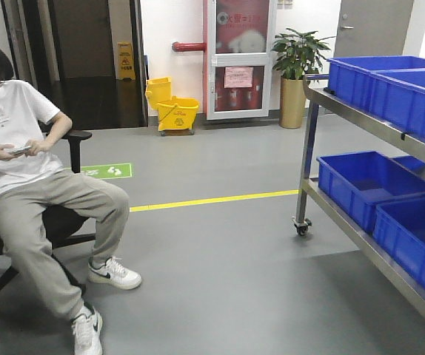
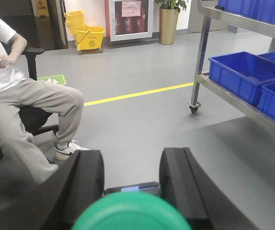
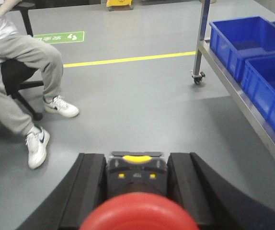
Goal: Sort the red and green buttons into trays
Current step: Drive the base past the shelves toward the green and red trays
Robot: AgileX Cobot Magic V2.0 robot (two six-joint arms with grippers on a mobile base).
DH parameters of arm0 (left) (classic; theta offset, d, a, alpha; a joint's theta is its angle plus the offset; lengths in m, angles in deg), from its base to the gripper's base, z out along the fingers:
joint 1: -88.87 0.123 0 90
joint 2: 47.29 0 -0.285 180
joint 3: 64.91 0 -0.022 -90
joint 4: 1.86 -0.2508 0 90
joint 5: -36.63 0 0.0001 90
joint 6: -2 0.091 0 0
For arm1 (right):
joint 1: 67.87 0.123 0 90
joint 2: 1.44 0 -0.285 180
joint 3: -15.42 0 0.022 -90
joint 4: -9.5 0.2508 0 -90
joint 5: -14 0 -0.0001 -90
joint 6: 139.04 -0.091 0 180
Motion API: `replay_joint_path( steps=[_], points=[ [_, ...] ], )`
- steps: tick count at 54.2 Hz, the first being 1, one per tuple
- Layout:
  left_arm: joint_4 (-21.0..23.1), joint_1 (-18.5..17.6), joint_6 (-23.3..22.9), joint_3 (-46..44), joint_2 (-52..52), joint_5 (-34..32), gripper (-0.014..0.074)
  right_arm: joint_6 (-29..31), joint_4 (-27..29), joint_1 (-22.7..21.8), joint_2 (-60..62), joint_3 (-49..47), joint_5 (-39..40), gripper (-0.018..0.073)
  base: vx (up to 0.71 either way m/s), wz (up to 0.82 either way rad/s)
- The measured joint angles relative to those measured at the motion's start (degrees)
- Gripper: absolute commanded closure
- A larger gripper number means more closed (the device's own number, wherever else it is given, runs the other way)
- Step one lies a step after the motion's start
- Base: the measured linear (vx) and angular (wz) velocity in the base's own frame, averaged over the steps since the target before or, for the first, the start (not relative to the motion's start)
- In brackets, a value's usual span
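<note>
The front-facing view shows neither arm and none of the task's things: only a person [image 1: 27, 148] seated on a chair [image 1: 64, 222] at the left, a yellow mop bucket [image 1: 175, 112] by the far wall, a yellow line [image 1: 212, 200] across the grey floor [image 1: 220, 281], and a steel cart [image 1: 310, 148] loaded with blue crates [image 1: 368, 185] at the right. In the left wrist view the left tool [image 2: 131, 165] pinches a green button [image 2: 130, 215]: its dark body sits between the two black fingers and its round green cap fills the bottom of the frame, with the floor, the seated person and the cart beyond. In the right wrist view the right tool [image 3: 136, 160] likewise pinches a red button [image 3: 136, 213], whose grey body with yellow bits is clamped between the fingers, red cap nearest the lens. The trays appear in no view, so where each button must go cannot be told from here. The likely risks are that a grip on the smooth body slips and a button drops to the floor and rolls away, or that an arm swings toward the cart or the seated person because both tools point out into the room rather than at a bench.
</note>
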Motion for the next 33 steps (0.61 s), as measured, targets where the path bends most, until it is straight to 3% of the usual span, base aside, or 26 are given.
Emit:
replay_joint_path(
  steps=[33],
  points=[
    [0.0,0.0,0.0,0.0,0.0,0.0,0.0599,0.0,0.0,0.0,0.0,0.0,0.0,0.0568,0.49,-0.15]
  ],
)
